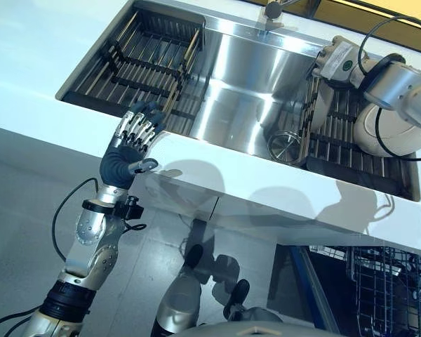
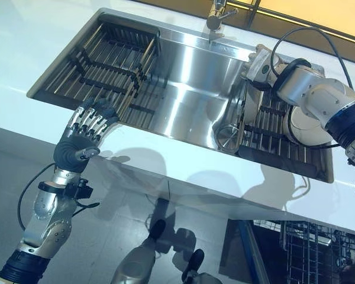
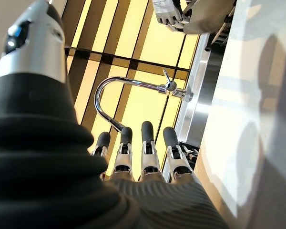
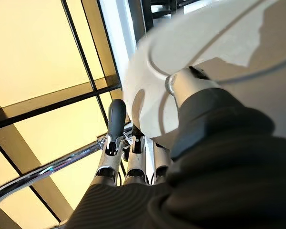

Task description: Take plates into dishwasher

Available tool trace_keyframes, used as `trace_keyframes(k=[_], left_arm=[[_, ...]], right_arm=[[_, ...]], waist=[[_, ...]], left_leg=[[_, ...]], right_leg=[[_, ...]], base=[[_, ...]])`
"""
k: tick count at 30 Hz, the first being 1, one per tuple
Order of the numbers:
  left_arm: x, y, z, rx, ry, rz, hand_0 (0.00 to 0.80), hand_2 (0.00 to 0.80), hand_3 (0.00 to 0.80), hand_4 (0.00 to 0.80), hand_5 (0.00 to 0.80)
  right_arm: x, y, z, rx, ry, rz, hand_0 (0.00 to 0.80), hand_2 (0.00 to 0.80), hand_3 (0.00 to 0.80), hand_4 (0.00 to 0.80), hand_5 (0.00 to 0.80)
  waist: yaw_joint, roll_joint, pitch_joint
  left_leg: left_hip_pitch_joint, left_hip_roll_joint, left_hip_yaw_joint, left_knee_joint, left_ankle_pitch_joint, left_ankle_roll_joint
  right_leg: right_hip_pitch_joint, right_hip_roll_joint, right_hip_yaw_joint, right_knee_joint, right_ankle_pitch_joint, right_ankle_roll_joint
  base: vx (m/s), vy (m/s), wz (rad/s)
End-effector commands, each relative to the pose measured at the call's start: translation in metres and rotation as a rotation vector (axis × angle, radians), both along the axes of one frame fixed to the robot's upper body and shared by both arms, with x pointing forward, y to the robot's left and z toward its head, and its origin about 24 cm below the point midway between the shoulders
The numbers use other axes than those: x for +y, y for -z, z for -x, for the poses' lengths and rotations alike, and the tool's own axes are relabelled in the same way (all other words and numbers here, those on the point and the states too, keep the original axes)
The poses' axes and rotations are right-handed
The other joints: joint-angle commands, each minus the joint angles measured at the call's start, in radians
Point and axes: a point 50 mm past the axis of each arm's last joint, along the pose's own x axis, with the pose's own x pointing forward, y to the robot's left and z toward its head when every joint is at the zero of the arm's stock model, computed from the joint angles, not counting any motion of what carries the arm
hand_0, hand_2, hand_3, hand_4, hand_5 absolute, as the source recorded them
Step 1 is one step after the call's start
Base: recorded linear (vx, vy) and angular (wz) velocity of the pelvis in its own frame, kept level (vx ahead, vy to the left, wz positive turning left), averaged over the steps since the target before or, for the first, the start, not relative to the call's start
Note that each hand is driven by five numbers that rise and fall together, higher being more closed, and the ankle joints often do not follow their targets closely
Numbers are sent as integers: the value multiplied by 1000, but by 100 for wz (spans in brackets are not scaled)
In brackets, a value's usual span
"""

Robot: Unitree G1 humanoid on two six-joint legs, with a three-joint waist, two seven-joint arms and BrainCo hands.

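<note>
Right wrist view: a white plate [image 4: 214,57] is seen pressed against the right hand [image 4: 133,157], thumb across its face, fingers behind it.
Plate location: held on edge in the right-side sink rack [image 1: 337,133].
Plate axis: upright, faces turned sideways along the sink [image 1: 245,77].
Left hand [image 1: 130,144]: fingers straight, released, raised at the counter edge [image 1: 217,175].

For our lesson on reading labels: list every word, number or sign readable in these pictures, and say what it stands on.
White label on the right arm: print beside a round green mark, too small to read.
Plate: no text shows.
Sink: no text shows.
</note>
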Motion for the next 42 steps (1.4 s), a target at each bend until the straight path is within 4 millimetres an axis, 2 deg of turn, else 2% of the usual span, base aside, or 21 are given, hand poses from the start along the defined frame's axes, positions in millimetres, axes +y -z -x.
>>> trace_keyframes(k=[1, 7, 10, 15, 23, 32, 42], left_arm=[[18, 20, 4, 107, -59, -4, 0, 0, 0, 0, 0], [18, 22, 4, 121, -63, -4, 0, 0, 0, 0, 0], [17, 24, 5, 129, -61, -11, 0, 0, 0, 0, 0], [18, 28, 5, 153, -54, -14, 0, 0, 0, 0, 0], [9, 33, 1, 181, -32, -3, 0, 0, 0, 0, 0], [8, 31, -3, 181, -26, -1, 0, 0, 0, 0, 0], [5, 28, -6, 168, -3, 5, 0, 0, 0, 0, 0]], right_arm=[[1, -52, 9, -153, -3, 35, 800, 800, 800, 800, 800], [-7, -49, 10, -145, -4, 13, 800, 800, 800, 800, 800], [-12, -49, 12, -143, 4, 4, 800, 800, 800, 800, 800], [-16, -53, 15, -138, 11, -31, 800, 800, 800, 800, 800], [-28, -65, 21, -204, 11, -160, 800, 800, 800, 800, 800], [-42, -83, 35, -308, -31, -362, 800, 800, 800, 800, 800], [-67, -82, 49, -342, -7, -561, 800, 800, 800, 800, 800]], waist=[[9, -25, -5], [1, -34, -42], [-10, -38, -63], [-27, -39, -113], [-72, -19, -192], [-128, -2, -232], [-182, 5, -255]], left_leg=[[24, -49, 70, -23, -51, 68], [55, -46, 80, -23, -67, 66], [60, -52, 79, -23, -57, 71], [103, -51, 94, -23, -71, 75], [202, -43, 147, -23, -112, 84], [264, -37, 199, -23, -148, 92], [294, -24, 260, -23, -172, 98]], right_leg=[[-32, 37, -28, 4, 13, -42], [-6, 38, -11, 4, 6, -34], [-2, 33, -20, 4, 14, -33], [28, 32, 3, 4, 12, -28], [98, 30, 53, 4, 7, -17], [134, 36, 114, 4, 4, -8], [137, 48, 168, 4, 7, -5]], base=[[0, 0, 0], [11, -6, 0], [-35, 21, 0], [3, 12, -4], [38, 37, -13], [39, 8, -24], [20, -5, -21]])
